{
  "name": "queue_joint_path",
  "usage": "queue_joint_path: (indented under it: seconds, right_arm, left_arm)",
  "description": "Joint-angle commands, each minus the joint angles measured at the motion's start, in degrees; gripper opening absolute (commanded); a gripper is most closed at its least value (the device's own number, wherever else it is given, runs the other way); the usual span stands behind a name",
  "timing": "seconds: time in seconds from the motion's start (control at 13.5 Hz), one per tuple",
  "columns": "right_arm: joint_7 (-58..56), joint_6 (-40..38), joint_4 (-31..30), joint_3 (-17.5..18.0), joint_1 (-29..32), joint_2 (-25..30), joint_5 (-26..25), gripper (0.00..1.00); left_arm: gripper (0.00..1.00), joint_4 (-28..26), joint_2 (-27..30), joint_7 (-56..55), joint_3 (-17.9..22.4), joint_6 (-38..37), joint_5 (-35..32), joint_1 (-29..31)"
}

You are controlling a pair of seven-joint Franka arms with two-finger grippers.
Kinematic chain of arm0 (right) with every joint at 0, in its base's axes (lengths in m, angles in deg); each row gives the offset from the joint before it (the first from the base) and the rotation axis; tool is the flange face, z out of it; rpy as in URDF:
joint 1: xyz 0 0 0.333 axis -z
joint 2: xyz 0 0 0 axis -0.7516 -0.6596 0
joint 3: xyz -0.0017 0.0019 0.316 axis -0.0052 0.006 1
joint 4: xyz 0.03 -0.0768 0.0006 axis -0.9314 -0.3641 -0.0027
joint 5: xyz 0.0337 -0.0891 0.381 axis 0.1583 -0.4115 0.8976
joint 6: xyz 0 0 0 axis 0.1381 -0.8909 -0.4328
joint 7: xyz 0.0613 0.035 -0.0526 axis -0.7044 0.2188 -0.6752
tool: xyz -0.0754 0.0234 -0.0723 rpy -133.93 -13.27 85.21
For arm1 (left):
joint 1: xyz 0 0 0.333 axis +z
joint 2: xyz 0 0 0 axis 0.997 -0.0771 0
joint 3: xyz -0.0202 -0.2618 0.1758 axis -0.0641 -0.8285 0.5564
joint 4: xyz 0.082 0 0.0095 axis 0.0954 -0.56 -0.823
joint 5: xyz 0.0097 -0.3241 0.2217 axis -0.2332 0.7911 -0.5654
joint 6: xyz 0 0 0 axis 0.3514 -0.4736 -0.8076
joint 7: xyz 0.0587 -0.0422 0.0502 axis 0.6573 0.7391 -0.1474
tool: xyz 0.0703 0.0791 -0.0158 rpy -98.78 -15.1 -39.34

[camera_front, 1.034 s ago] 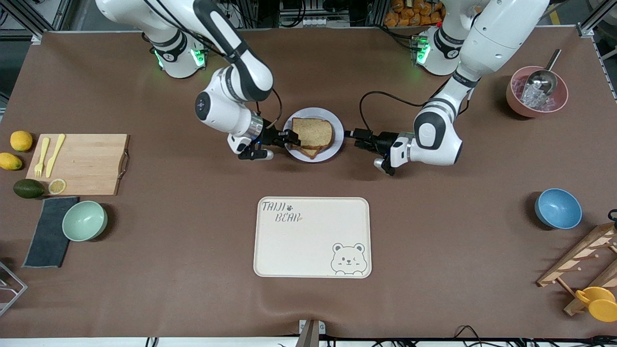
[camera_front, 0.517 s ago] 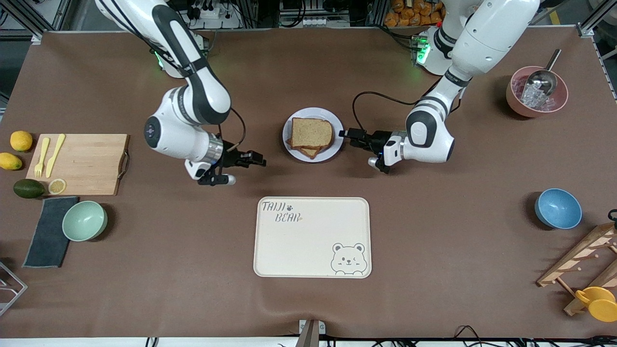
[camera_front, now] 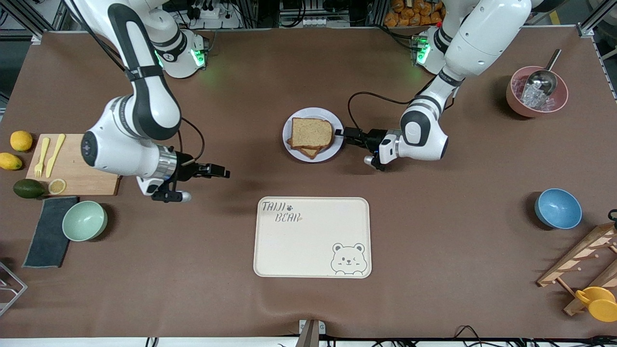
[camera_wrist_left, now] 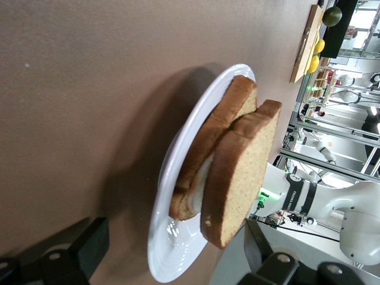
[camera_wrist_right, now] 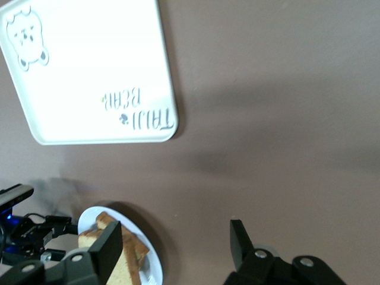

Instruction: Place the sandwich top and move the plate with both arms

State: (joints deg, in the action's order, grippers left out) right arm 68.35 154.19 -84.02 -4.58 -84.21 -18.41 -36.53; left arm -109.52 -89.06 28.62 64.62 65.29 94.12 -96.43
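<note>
**Brown bread stacked on the plate, left gripper at its rim**

Brown cloth covers the whole table (camera_front: 308, 299), with aluminium framing and cables along the edge where the robots' bases stand. The largest thing near the middle is the cream bear tray (camera_front: 312, 237), lying nearer to the front camera than the plate (camera_front: 337, 144) and well apart from it.

The right arm is moving; its gripper (camera_front: 218, 170) hangs over bare cloth between the wooden cutting board (camera_front: 87, 161) and the tray, fingers spread wide with nothing between them, as the right wrist view confirms (camera_wrist_right: 172, 249).

The left gripper (camera_front: 341, 134) sits low at the plate's rim on the side toward the left arm's end of the table. In the left wrist view its jaws stand released, one finger on each side of the plate edge (camera_wrist_left: 178, 237); whether a finger touches the rim I cannot tell.

The pale plate carries the sandwich. The sandwich top (camera_front: 312, 132), a plain speckled brown slice, lies on the lower slice, turned a little so that the lower slice's corner (camera_front: 311, 152) shows nearer to the front camera. The wrist view shows something pale between the two slices (camera_wrist_left: 205, 178).

Toward the left arm's end stand a pink bowl with a metal scoop (camera_front: 536, 91) and a blue bowl (camera_front: 558, 208); toward the right arm's end, a green bowl (camera_front: 85, 220) beside a dark cloth (camera_front: 46, 241).
</note>
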Motion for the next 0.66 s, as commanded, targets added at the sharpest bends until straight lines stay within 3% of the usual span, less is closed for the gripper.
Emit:
queue_joint_path:
  seconds: [0.0, 0.07, 0.3, 0.59]
  right_arm:
    - [1.1, -0.9, 0.7, -2.7, -0.2, 0.6, -5.3, 0.93]
    - [1.0, -1.0, 2.0, -4.4, 0.1, 0.5, -8.4, 1.00]
    - [-3.0, -4.0, 5.9, -5.3, 4.7, -0.1, -15.2, 1.00]
    - [-6.2, -10.8, 10.1, -4.5, 14.5, -0.2, -17.2, 1.00]
  left_arm:
    - [1.00, -0.4, 0.2, 1.5, -0.2, 2.3, 1.9, -1.5]
    - [1.00, -0.4, 0.1, 1.5, -0.2, 3.0, 1.9, -1.7]
    - [1.00, -0.4, -0.1, 1.5, -0.2, 3.0, 2.0, -1.7]
    - [1.00, -0.6, 0.2, 1.5, -0.2, 3.0, 2.5, -1.5]
